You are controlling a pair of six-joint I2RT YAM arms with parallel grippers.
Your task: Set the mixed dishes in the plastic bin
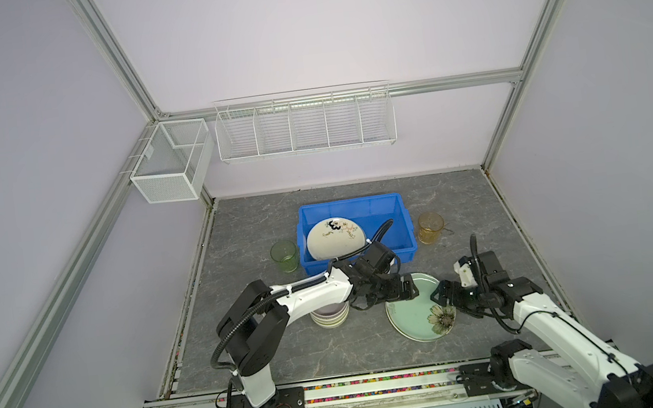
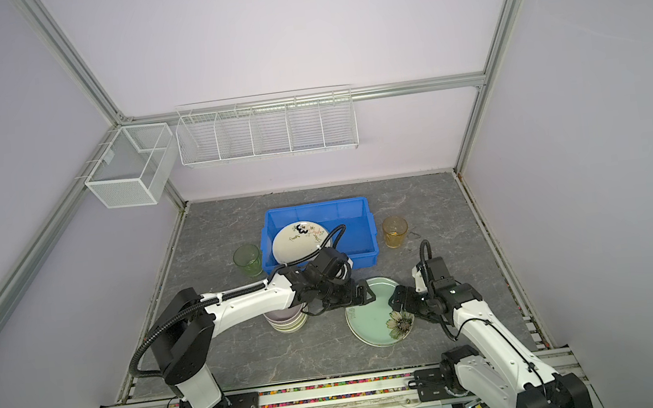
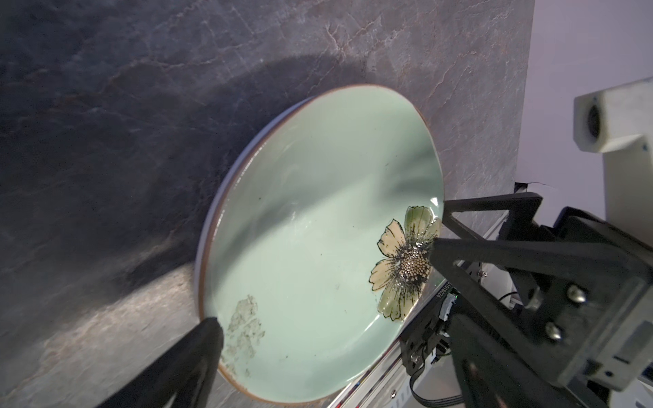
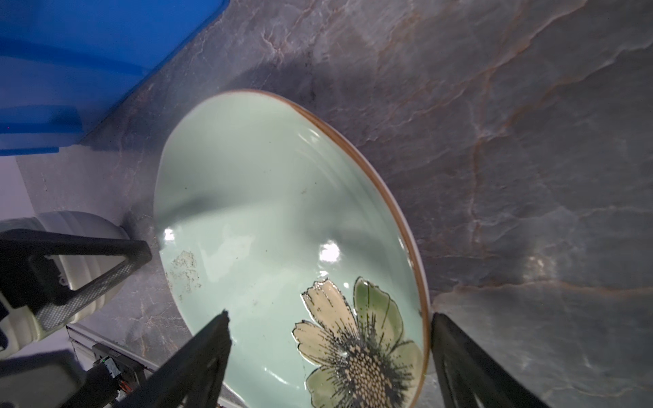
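Both left fingers (image 3: 190, 364) and right fingers (image 4: 201, 364) apart at floral plate's (image 1: 408, 313) edges; contact unclear.

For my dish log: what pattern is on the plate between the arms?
Pale green plate with a cream-and-green flower near its rim; clearest in the right wrist view.

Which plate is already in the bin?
The cream plate, inside the blue bin; the pale green floral plate lies outside, in front of it.
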